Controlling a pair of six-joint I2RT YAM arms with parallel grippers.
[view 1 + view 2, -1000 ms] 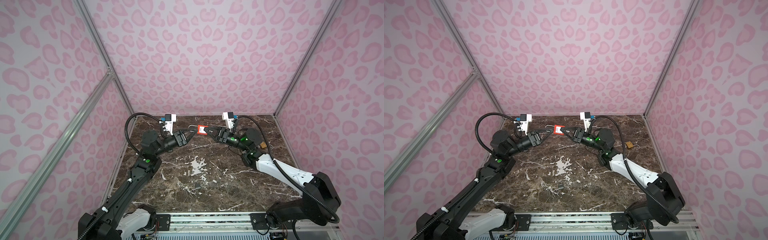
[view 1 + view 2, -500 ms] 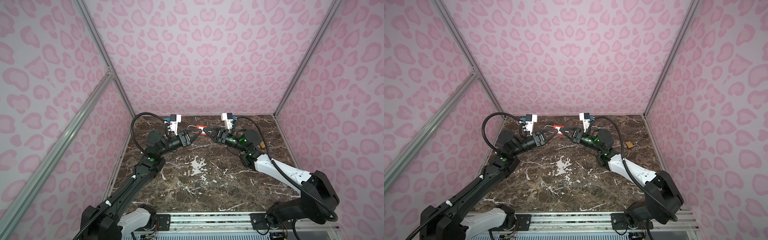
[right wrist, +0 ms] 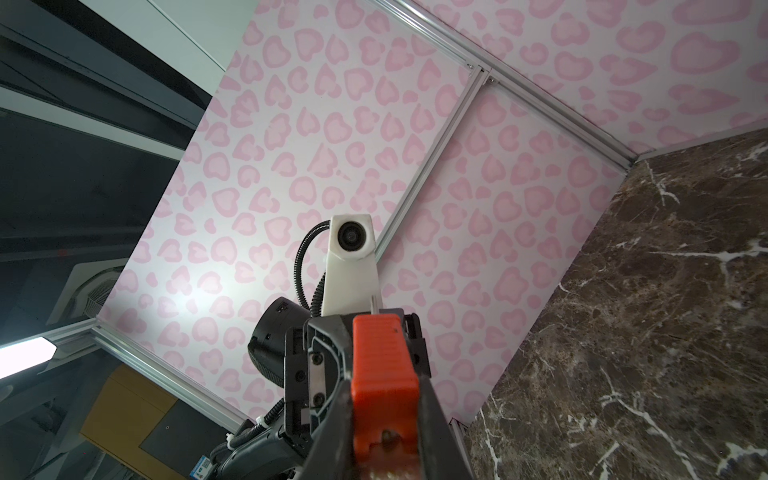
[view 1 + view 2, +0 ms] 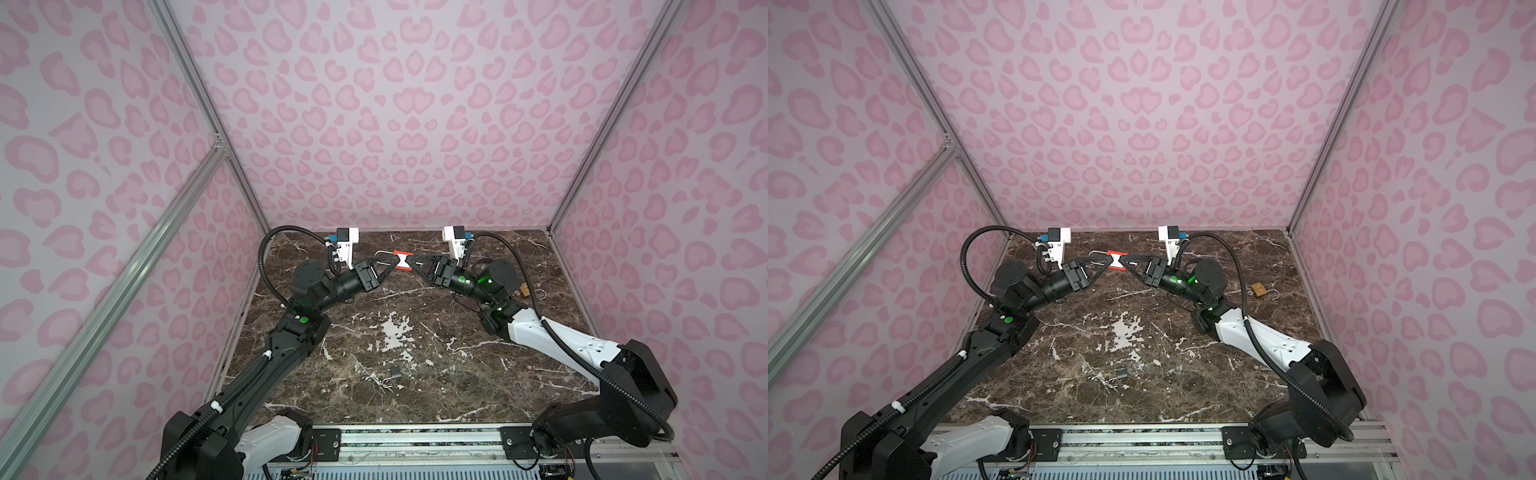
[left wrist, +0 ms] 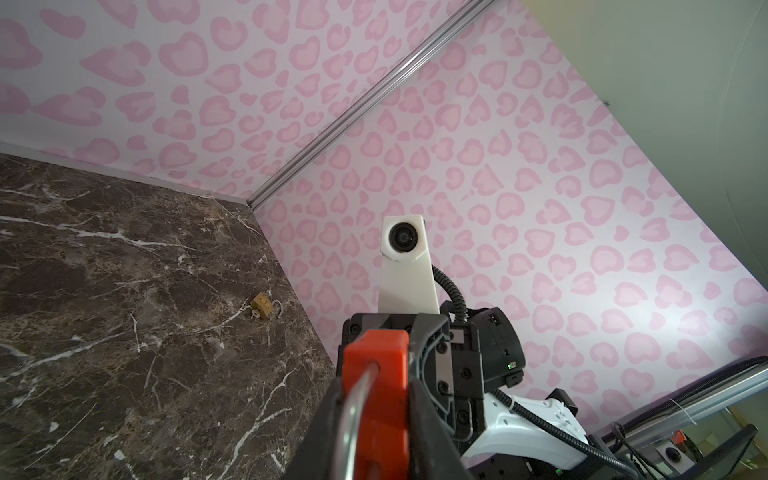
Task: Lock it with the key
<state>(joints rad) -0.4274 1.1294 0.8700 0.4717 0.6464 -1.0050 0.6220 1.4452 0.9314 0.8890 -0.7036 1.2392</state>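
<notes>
Red padlock (image 4: pixel 402 262) is up off the marble surface (image 4: pixel 457 395) near the back wall, pinched from both sides: left jaws narrowed on its shackle end, right jaws clamped on the other end.

so up close you get the red padlock (image 5: pixel 376 386) pinched in the left gripper (image 5: pixel 374 440), a dark finger (image 5: pixel 316 451) tight on each side, silver shackle (image 5: pixel 353 415) curving toward the lens. right arm (image 5: pixel 494 345) sits straight behind it, its white camera (image 5: pixel 405 243) staring back. small brass padlock (image 5: pixel 262 306) lies alone on the marble bench (image 5: pixel 104 291), close to the edge along the pink wall (image 5: pixel 540 208)
</notes>
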